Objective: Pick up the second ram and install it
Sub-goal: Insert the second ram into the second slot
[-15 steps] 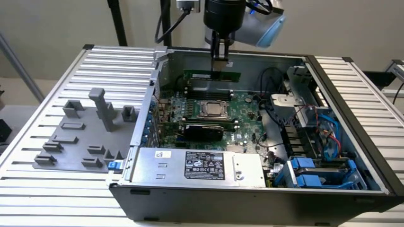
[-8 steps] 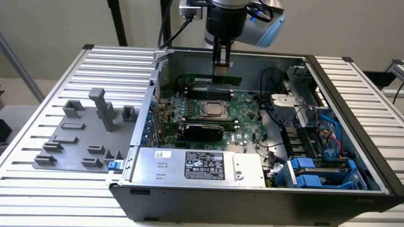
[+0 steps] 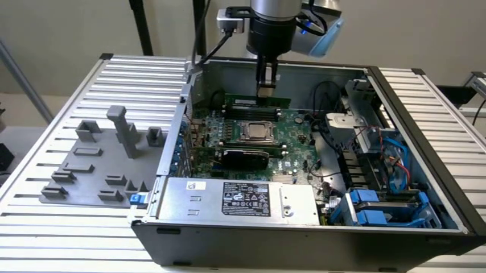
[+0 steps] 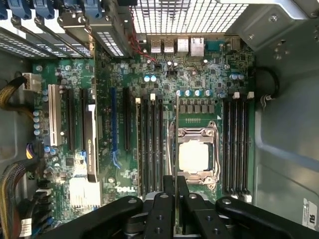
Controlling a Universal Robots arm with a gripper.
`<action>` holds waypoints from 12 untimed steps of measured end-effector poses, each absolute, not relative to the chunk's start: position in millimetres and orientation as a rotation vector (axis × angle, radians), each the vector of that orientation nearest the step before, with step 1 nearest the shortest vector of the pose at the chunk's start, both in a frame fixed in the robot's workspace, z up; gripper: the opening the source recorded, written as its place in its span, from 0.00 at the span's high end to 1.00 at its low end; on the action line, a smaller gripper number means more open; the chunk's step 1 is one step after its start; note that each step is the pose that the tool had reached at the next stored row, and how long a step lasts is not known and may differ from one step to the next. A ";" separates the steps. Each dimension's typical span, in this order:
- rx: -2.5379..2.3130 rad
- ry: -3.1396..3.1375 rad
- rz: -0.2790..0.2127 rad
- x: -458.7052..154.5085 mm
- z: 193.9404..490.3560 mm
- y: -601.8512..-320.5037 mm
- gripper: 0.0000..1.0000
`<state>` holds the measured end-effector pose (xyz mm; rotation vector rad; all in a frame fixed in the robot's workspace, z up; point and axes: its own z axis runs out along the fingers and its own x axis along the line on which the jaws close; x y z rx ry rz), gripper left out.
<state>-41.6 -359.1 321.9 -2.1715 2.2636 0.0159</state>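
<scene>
The second ram, a thin green stick, hangs level inside the open computer case, just above the motherboard at its far end. My gripper comes straight down from above and is shut on the stick's middle. In the wrist view the second ram shows edge-on as a thin line running out from between my black fingers, with my gripper closed on it. It lies beside the CPU socket, between the two banks of long black memory slots.
A grey fixture plate with upright blocks lies on the ribbed table at the exterior view's left. Inside the case are the power supply, blue drive carriers, cables and a metal rear grille.
</scene>
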 end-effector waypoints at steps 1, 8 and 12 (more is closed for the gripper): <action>-2.171 2.263 0.015 -41.6 320.5 -359.6 0.86; -2.170 2.262 0.013 -41.6 310.4 -364.4 0.86; -2.169 2.261 0.011 -41.6 304.9 -366.3 0.86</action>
